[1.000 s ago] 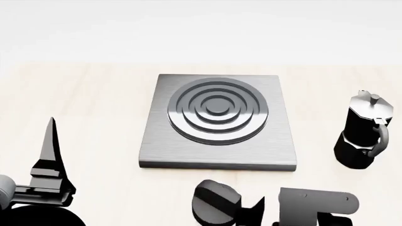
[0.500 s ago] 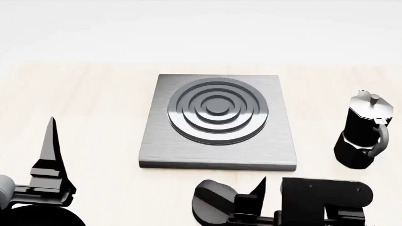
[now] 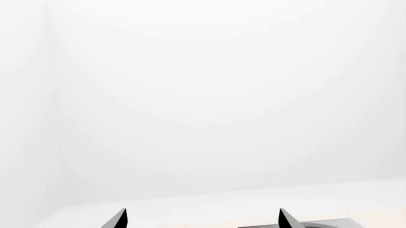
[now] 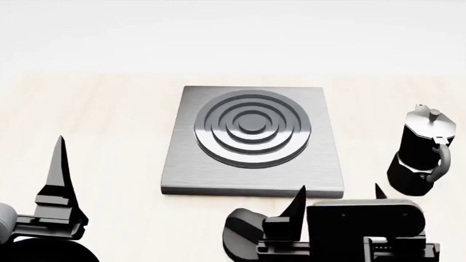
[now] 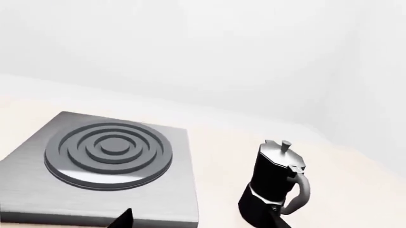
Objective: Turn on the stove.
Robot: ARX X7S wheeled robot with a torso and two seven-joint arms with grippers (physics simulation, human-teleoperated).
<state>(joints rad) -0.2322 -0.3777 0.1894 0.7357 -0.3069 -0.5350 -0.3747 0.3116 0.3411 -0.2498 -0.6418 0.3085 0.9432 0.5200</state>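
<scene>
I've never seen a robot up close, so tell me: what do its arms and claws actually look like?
Both are glossy black. The left claw ends in thin, blade-like fingers tapering to sharp points, mounted on a blocky bracket with a grey rounded joint behind. The right claw has the same pointed fingers on a boxy, round-cornered black housing. No cables, markings or sleeves are visible.

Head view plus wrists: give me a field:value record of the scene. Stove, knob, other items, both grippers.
stove plate: grey square with concentric burner rings, mid table
knob: black, round, in front of the plate's near edge, partly hidden by the right gripper
moka pot: black, upright, right of the plate, apart from it
right gripper: open, beside the knob, nothing between its fingers
left gripper: open, empty, off to the left
table: light wood
</scene>
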